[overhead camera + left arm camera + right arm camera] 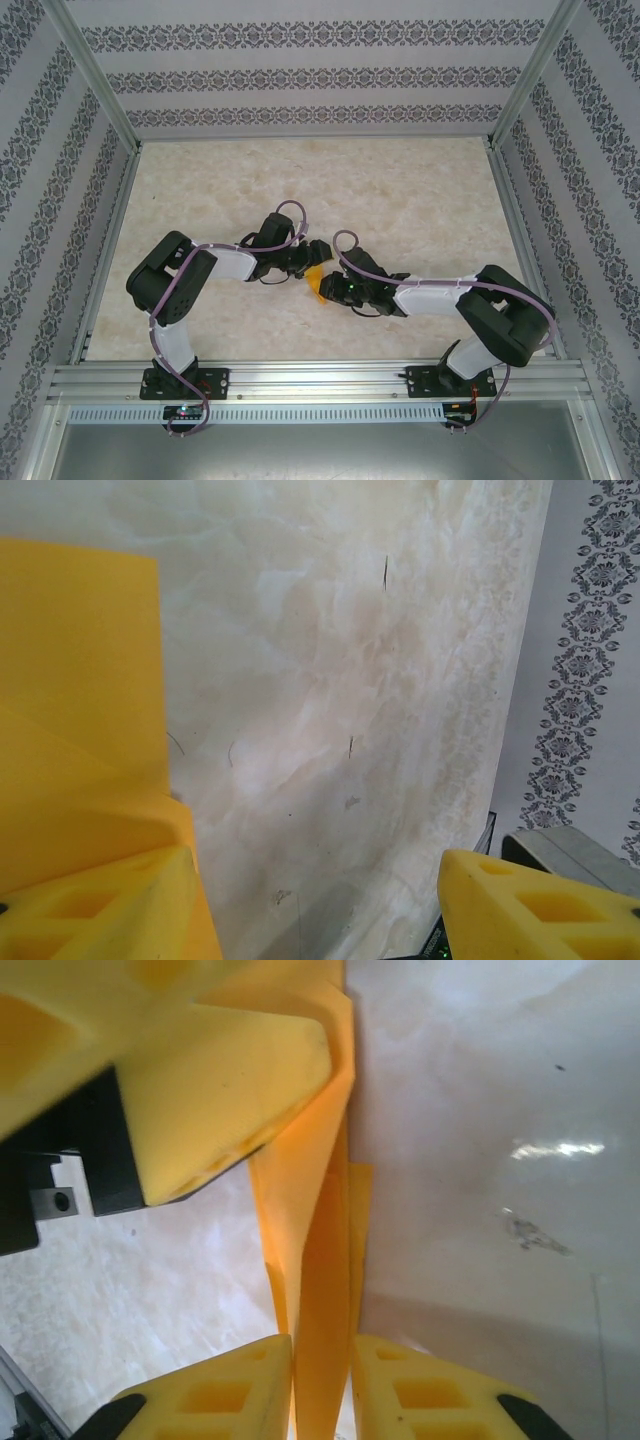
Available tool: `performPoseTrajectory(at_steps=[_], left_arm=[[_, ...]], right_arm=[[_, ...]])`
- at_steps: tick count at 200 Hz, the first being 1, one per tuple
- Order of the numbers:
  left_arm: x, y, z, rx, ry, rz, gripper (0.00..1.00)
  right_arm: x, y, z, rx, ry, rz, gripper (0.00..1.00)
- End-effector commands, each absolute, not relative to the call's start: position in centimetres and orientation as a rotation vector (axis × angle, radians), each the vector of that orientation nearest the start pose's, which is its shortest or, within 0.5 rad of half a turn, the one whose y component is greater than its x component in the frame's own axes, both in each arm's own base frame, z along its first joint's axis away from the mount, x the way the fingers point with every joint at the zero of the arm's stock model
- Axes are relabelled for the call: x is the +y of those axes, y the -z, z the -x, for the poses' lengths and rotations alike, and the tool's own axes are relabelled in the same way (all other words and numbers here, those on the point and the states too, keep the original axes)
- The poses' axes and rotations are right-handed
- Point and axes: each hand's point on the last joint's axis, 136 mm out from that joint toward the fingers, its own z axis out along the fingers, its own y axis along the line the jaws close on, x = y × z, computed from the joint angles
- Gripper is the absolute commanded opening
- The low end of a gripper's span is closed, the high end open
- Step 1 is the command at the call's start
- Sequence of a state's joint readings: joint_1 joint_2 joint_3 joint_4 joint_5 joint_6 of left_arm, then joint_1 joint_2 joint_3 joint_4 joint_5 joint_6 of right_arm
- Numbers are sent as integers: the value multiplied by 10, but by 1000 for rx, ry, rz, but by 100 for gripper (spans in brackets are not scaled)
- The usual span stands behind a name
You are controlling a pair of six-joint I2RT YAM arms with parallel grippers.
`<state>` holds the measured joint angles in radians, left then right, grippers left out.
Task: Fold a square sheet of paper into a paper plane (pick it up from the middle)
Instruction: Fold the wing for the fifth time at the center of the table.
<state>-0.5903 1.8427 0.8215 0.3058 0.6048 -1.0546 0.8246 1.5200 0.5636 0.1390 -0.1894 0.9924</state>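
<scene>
Part open around one paper plane (322, 1290): right jaws (left jaws spread wide).

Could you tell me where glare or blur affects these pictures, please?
Right wrist: a glare streak on the table, the near fingers soft. Left wrist: the paper is blurred, close to the lens. Top: evenly lit, sharp.

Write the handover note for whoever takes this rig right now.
Right gripper: fingers part open around the folded paper sheet near the middle of the table.
Left gripper: open, one finger against the paper.
Done: sheet folded into a narrow, creased shape.
Left: I cannot tell whether the plane is finished; check the wing folds, then back away.
</scene>
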Motion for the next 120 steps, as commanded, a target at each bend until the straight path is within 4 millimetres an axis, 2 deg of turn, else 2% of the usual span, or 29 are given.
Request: performPoseTrajectory(at_steps=[1, 56, 91, 120], left_arm=[[-313, -34, -293, 2687, 1361, 245, 66], [-313, -33, -293, 2686, 1359, 244, 66], [-311, -32, -293, 2690, 1354, 253, 66], [-311, -32, -292, 2689, 1358, 269, 66]], right_arm=[[302, -49, -226, 2618, -1012, -40, 20], [309, -34, -222, 2663, -1023, -29, 12], [310, -29, -216, 2669, -1007, 7, 3], [310, -26, -212, 2679, -1009, 4, 12]])
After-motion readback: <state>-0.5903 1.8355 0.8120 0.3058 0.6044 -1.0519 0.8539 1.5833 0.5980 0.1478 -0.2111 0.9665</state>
